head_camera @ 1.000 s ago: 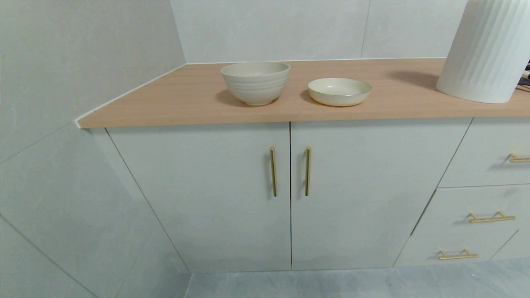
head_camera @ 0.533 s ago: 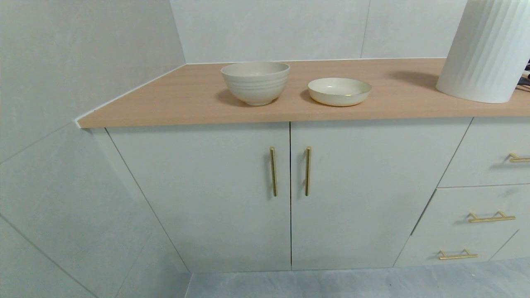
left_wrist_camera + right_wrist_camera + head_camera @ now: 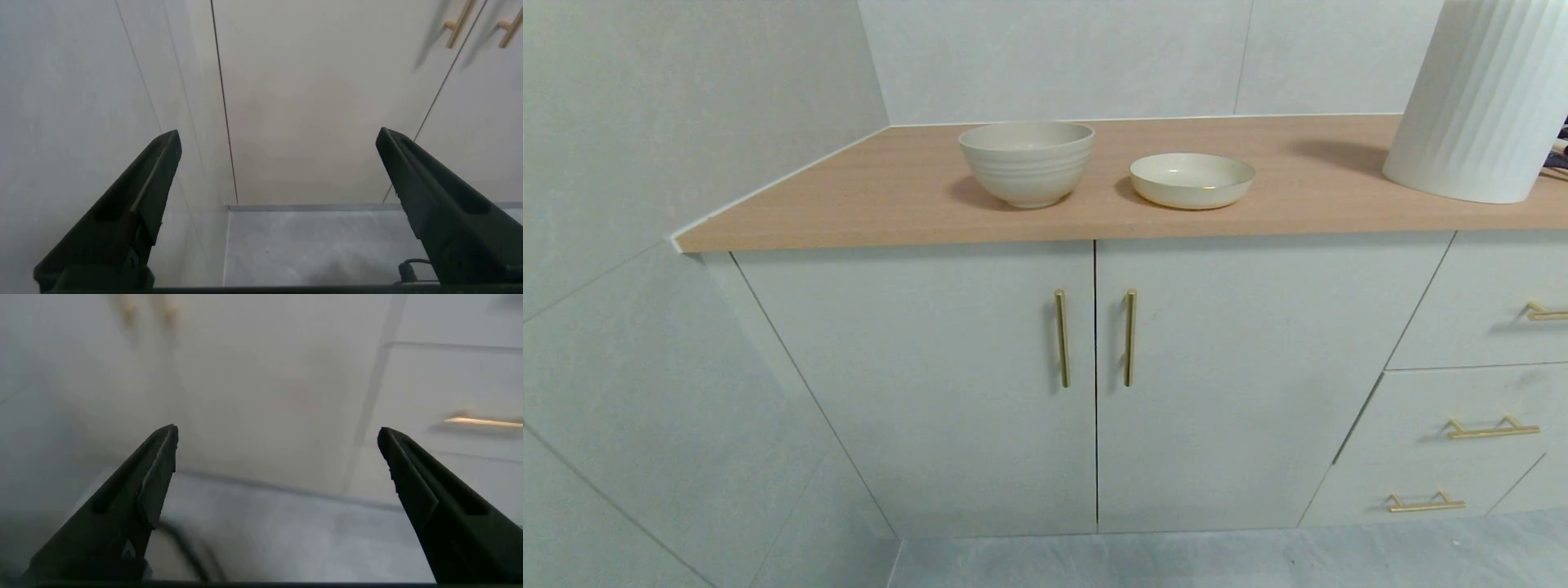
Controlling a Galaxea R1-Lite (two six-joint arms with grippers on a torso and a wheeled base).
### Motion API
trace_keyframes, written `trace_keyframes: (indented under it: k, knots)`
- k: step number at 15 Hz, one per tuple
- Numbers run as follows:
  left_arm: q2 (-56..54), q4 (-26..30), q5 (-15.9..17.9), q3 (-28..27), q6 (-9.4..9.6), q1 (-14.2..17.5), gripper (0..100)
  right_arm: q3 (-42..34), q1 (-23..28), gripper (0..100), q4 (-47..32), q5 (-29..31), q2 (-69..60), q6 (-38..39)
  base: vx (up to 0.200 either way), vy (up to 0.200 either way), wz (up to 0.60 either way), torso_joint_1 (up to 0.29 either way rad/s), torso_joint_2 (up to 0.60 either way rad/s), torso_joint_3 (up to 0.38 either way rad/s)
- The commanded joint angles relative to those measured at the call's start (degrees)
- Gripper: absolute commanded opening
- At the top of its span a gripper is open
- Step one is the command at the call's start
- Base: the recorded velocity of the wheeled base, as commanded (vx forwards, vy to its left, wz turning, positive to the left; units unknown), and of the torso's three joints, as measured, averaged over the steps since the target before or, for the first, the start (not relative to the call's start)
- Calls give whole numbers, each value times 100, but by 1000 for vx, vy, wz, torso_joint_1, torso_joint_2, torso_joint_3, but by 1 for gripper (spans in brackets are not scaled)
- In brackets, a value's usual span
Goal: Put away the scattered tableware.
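Observation:
A deep ribbed cream bowl (image 3: 1027, 162) and a shallow cream dish (image 3: 1192, 180) stand side by side on the wooden countertop (image 3: 874, 196), bowl to the left. Below them the two cabinet doors (image 3: 931, 376) are closed, with gold handles (image 3: 1062, 337) at the middle seam. My left gripper (image 3: 278, 143) hangs low in front of the left door near the floor, open and holding nothing. My right gripper (image 3: 278, 441) is also low, open and holding nothing, facing the cabinet front and drawers (image 3: 458, 384).
A tall white ribbed container (image 3: 1486, 98) stands at the right on the counter. Drawers with gold handles (image 3: 1490, 429) are to the right of the doors. A tiled wall (image 3: 645, 245) closes in on the left. Grey floor (image 3: 1176, 559) lies below.

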State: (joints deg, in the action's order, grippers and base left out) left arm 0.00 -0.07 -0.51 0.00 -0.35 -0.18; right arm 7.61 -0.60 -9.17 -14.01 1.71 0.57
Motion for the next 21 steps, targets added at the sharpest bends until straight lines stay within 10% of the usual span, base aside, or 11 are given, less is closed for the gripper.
trace_keyframes:
  k: [1, 21]
  knots:
    - [0, -1, -2, 0, 0, 1, 100, -5, -2, 100, -120, -383, 84, 4, 0, 0, 0, 0, 0, 0]
    - [0, -1, -2, 0, 0, 1, 100, 1595, -1707, 100, 3307, -990, 6984, 180, 0, 0, 0, 0, 0, 0]
